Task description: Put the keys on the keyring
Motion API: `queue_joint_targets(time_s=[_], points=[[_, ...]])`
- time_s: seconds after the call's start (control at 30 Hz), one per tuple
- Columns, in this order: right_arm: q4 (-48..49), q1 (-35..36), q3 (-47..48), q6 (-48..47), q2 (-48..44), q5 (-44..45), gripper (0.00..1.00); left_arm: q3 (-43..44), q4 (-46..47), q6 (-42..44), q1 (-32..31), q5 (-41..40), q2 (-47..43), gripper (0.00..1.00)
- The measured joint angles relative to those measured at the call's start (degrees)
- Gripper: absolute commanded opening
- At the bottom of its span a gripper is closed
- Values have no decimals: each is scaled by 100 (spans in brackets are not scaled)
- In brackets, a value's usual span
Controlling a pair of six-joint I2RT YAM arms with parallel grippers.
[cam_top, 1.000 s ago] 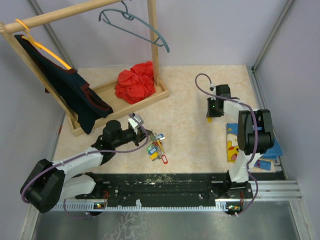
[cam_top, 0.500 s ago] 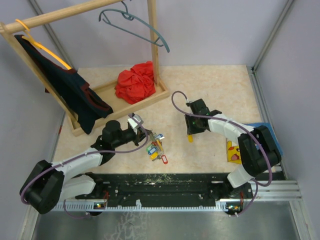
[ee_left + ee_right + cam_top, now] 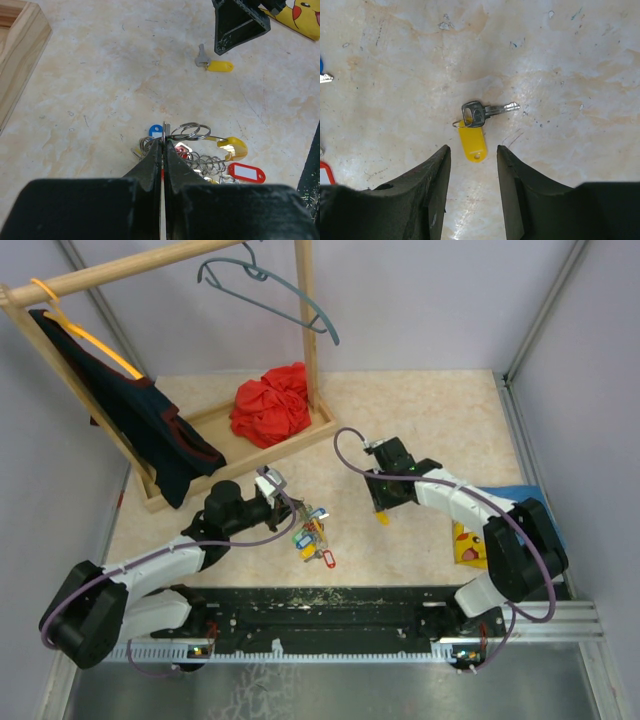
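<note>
My left gripper is shut on the keyring, a thin grey wire loop with a yellow section. The keyring is held just above the table with a bunch of keys hanging from it. Blue and red tags show among small split rings. One loose key with a yellow tag lies flat on the table, seen from above as a small yellow spot. My right gripper hovers right over the tag, open, one finger on each side, not touching it.
A wooden clothes rack stands at the back left with a red cloth on its base, a dark garment and a grey hanger. A yellow cartoon-print item lies at the right edge.
My right arm swung left from the back right to above the loose yellow-tagged key, and its jaws widened. The left arm and the key bunch stayed still.
</note>
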Motion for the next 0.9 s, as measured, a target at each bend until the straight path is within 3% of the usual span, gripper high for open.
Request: queue_joint_targets(time_s=[0.2, 0.73, 0.9], points=[[33, 96, -2, 17, 133, -52, 42, 0, -2, 0, 0, -13, 0, 1], [723, 750, -468, 1740, 177, 1458, 42, 2, -7, 0, 0, -52, 0, 1], [894, 876, -579, 2028, 260, 1622, 37, 2, -9, 0, 0, -52, 11, 1]])
